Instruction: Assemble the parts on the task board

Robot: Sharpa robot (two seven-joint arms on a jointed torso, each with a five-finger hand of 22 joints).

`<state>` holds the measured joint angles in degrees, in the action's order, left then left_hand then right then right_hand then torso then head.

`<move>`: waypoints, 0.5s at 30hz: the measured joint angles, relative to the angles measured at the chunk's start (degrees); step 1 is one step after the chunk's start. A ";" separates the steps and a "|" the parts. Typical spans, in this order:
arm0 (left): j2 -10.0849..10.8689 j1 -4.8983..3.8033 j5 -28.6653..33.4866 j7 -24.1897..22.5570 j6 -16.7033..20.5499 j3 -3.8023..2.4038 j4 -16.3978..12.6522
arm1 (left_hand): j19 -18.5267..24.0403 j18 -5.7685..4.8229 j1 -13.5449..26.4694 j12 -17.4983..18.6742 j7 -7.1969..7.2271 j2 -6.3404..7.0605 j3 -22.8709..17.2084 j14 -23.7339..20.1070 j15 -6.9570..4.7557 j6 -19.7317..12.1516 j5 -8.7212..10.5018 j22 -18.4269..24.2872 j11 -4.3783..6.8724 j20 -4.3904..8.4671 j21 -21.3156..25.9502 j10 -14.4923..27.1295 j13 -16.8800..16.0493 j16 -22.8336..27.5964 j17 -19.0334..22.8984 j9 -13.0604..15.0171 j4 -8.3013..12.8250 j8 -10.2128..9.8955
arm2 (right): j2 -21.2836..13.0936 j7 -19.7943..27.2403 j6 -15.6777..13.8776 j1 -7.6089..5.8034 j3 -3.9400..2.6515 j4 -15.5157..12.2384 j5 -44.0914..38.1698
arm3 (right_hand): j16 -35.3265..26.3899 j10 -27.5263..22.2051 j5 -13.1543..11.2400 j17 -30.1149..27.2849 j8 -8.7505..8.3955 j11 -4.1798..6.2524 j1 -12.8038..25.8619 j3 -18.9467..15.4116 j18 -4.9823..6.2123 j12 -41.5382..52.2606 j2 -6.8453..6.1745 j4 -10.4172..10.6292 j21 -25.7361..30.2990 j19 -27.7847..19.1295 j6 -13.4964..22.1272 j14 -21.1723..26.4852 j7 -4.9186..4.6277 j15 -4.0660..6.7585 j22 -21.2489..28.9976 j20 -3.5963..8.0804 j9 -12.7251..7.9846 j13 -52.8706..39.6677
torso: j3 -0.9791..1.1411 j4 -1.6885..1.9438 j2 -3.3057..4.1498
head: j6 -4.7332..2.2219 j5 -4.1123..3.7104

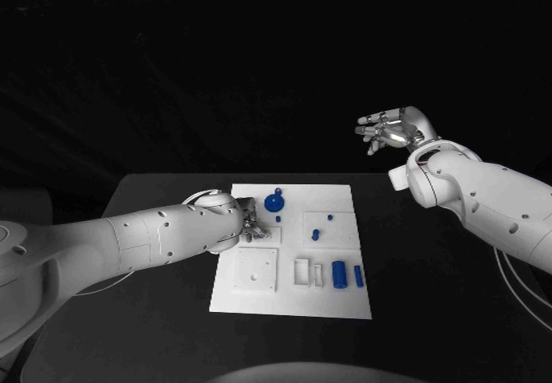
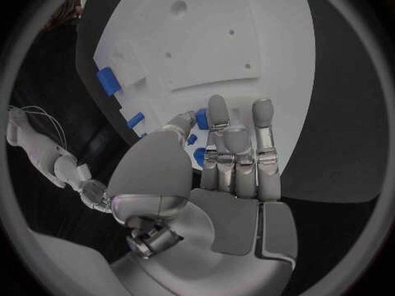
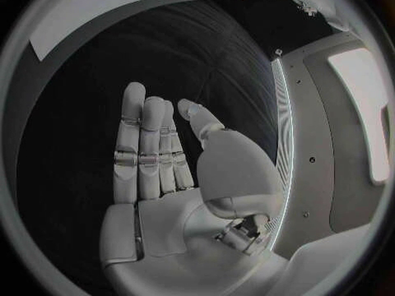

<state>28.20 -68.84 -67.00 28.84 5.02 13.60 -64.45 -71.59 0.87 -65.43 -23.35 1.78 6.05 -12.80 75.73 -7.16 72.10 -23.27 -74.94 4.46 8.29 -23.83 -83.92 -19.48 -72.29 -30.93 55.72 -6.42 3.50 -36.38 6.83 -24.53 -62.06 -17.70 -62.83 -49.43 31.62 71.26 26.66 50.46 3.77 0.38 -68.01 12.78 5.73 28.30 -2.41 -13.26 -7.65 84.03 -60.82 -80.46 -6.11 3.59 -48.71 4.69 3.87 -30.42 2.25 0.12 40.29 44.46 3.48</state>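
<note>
Head view shows the task board lying in the middle of the table, most of the job seemingly still ahead. One round blue part stands near the board's far edge and two small pegs sit upright by its centre, while two loose cylinders lie near the right side of its near edge. The left hand hovers low over the board's left half; whether it grasps a piece I cannot tell. The right hand hangs raised beyond the table's far right corner, fingers loosely apart, holding nothing
</note>
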 measured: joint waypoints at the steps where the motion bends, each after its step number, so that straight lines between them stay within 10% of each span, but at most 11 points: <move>1: 0.03 0.01 -0.04 0.00 0.04 0.00 -0.02 | 0.00 0.00 0.00 0.00 0.05 0.00 0.12 0.00 0.00 0.05 0.02 0.00 0.07 0.00 0.10 0.07 0.00 0.00 0.00 0.00 -0.12 0.00 | -0.01 0.00 0.00 0.00 0.00 -0.01 0.00 | 0.00 0.00 -0.01 0.00 0.00 0.00 0.00 0.00 0.00 0.00 0.00 0.00 0.00 0.00 0.00 0.00 0.00 0.00 0.00 0.00 0.00 0.00 | 0.01 0.01 0.01 | -0.02 0.00; 15: 0.76 0.13 -0.48 -0.06 1.04 0.02 -0.51 | -0.20 0.00 0.59 -0.22 0.19 0.80 1.63 0.00 0.00 0.14 5.04 0.01 0.07 -0.20 0.33 0.08 -0.18 0.00 0.12 0.27 -3.62 0.00 | -0.11 -0.02 0.00 0.00 0.00 -0.05 0.02 | -0.23 0.00 -0.02 0.00 0.00 0.00 0.00 -0.01 0.00 0.00 0.00 0.00 0.00 0.00 0.20 0.00 -0.20 0.00 0.24 0.00 0.00 0.11 | -0.01 0.02 0.00 | -0.16 0.02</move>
<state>28.95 -68.71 -67.48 28.78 6.06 13.62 -64.96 -71.79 0.87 -64.84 -23.57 1.97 6.85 -11.16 75.73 -7.16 72.25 -18.23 -74.93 4.52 8.09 -23.49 -83.84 -19.67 -72.29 -30.81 55.98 -10.04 3.50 -36.49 6.82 -24.53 -62.06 -17.69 -62.88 -49.41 31.39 71.26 26.64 50.46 3.77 0.38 -68.02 12.77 5.73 28.30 -2.42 -13.26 -7.65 84.03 -60.61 -80.46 -6.31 3.59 -48.47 4.70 3.87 -30.30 2.24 0.14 40.29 44.30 3.50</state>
